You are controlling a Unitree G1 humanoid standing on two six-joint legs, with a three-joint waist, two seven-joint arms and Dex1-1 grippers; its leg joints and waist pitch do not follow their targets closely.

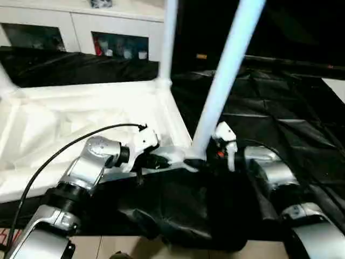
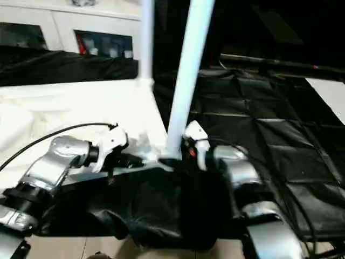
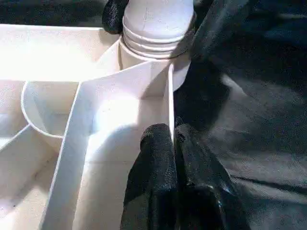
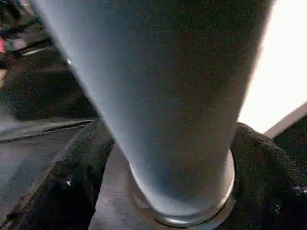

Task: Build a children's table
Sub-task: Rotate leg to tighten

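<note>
Leg (image 1: 226, 70) upright in corner socket (image 3: 144, 57), leaning right

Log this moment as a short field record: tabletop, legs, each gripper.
tabletop: white, upside down, ribbed underside up, on black sheeting
near leg: standing tilted in the near corner socket
far leg: upright in the far corner
left gripper: shut on the tabletop's edge wall
right gripper: around the near leg's base, fingers apart

Both forearms (image 1: 81, 172) were silver with black joints; white wrist housings carried black fingers (image 3: 158, 182); a black cable (image 1: 64, 145) looped over the left.
</note>
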